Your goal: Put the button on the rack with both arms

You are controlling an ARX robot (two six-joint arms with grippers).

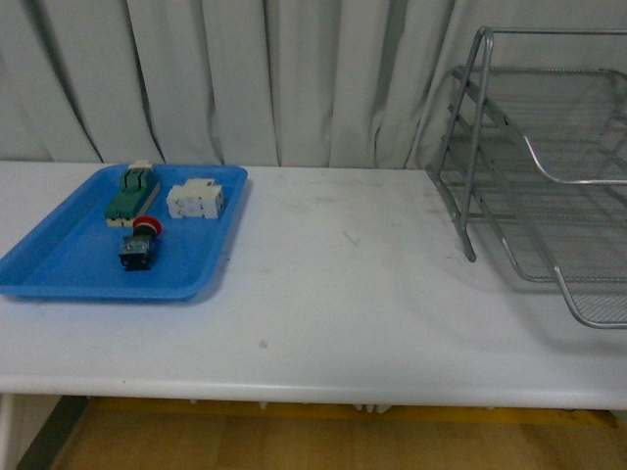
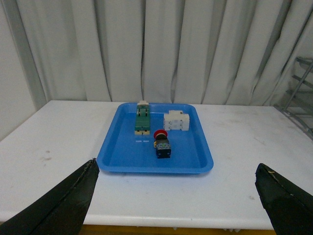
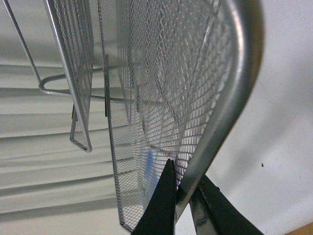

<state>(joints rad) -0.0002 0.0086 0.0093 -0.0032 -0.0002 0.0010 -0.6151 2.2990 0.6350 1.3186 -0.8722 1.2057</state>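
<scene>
The button (image 1: 140, 245) lies on its side in the blue tray (image 1: 59, 269) at the left of the white tabletop (image 1: 333, 294). Its red cap points toward the curtain (image 1: 294, 78) and its dark body toward me. Just behind it in the tray is a green-and-cream switch (image 1: 132, 194). A white block (image 1: 195, 201) sits beside that switch on the right. Nothing touches the button.

My left gripper (image 2: 176, 164) hangs above the near edge of the tabletop, facing the tray. Its jaws are spread wide, one black fingertip (image 2: 73, 196) to each side of the left wrist view, with nothing between them. From there the button (image 2: 162, 143) shows near the tray's middle, well apart from me.

The rack (image 1: 549, 166) stands at the right end of the tabletop, well away from the tray, its wire shelves stepped one above the other. My right gripper (image 3: 188, 203) is at the rack (image 3: 161, 73), with the jaws closed around the silver tube that edges one mesh shelf, a black finger (image 3: 164, 205) on each side of it. Neither arm shows in the front view.
</scene>
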